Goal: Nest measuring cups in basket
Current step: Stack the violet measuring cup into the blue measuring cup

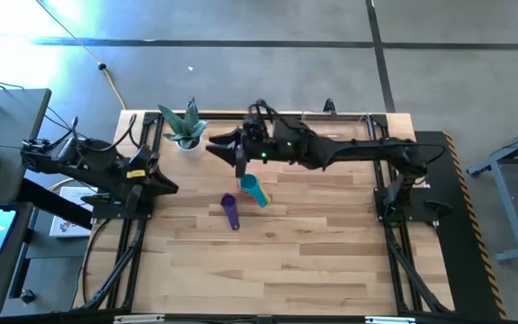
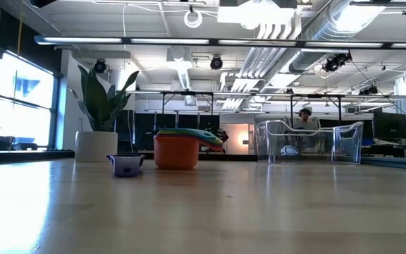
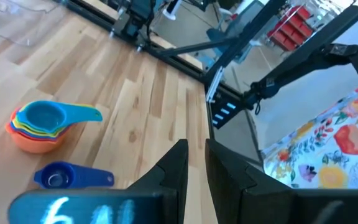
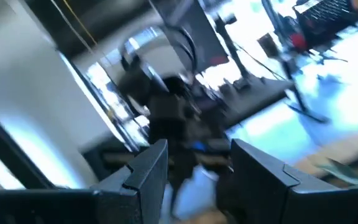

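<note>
A nested stack of measuring cups [image 3: 38,126], orange at the bottom and teal on top, stands on its base mid-table [image 1: 254,190]. A single purple cup [image 1: 230,212] rests upright on the wood beside it [image 2: 125,164]. The clear basket [image 2: 309,141] stands at the far side of the table. My right gripper [image 1: 214,144] hangs open, high above the table near the plant, with nothing between its fingers [image 4: 194,168]. My left gripper [image 1: 171,186] is drawn back at the table's left, its fingers [image 3: 196,163] a narrow gap apart and empty.
A white pot with a green plant [image 1: 185,130] stands at the far left of the table [image 2: 96,144]. My right arm [image 1: 349,148] stretches across the far half. Bare wood lies along the near side of the table [image 1: 268,270].
</note>
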Controlling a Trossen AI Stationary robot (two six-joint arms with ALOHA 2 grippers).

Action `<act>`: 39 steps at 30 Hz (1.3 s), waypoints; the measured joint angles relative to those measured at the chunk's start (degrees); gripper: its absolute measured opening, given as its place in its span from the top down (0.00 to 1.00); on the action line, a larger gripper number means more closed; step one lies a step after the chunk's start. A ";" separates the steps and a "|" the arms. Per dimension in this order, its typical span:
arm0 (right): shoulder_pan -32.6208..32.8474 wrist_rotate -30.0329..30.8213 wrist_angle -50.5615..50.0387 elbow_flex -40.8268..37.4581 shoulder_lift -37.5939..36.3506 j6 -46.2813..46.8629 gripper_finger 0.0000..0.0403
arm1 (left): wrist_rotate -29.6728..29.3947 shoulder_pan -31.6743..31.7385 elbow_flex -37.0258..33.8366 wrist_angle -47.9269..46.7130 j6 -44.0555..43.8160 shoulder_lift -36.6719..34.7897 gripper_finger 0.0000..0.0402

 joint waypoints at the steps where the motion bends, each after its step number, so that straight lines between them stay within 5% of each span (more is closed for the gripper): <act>1: 0.09 0.62 -4.62 2.05 0.00 -1.68 0.58 | -0.26 -0.02 0.00 0.00 0.01 -0.23 0.88; 10: 2.14 7.73 -28.59 7.91 1.82 -3.48 0.58 | -1.88 -0.02 0.00 -0.05 0.00 -0.61 0.88; 39: 7.32 -2.27 -31.15 7.87 24.09 -1.27 0.58 | -1.85 -0.02 0.00 -0.12 -4.43 -0.57 0.88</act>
